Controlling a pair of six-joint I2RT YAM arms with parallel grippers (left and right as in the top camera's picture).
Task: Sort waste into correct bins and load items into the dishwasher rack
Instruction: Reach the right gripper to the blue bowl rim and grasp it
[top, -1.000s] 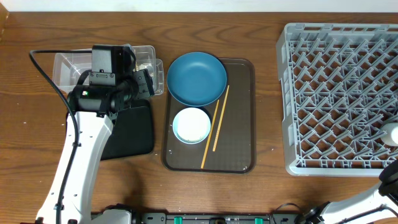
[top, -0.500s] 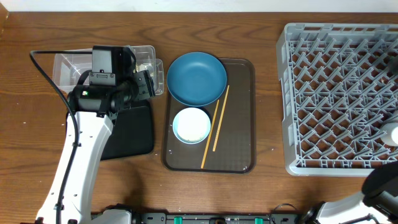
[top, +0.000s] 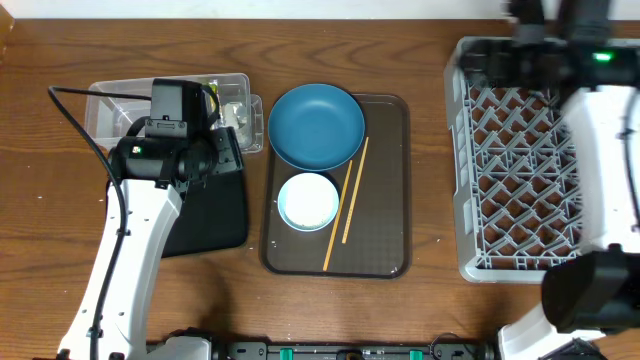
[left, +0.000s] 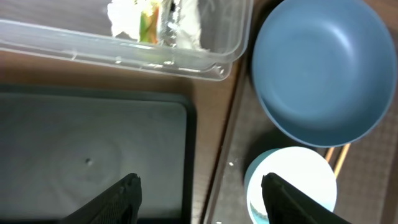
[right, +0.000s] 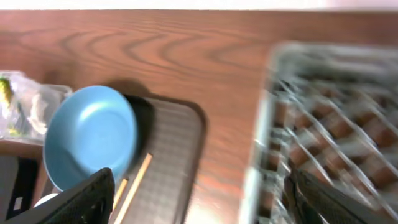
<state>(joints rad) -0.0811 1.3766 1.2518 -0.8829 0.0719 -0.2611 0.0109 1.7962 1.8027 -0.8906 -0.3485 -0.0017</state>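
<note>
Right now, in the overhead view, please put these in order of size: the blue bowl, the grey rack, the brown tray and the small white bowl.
Largest to smallest:
1. grey rack
2. brown tray
3. blue bowl
4. small white bowl

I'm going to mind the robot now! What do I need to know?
Left gripper: jaws open, empty, above the edge of the black tray.
Right gripper: jaws open, empty, up by the far side of the rack.
Done: paper scraps and wrapper lie in the clear tub.
Left: blue bowl, white bowl and chopsticks sit on the brown tray, not yet racked. No cups show in these views.
</note>
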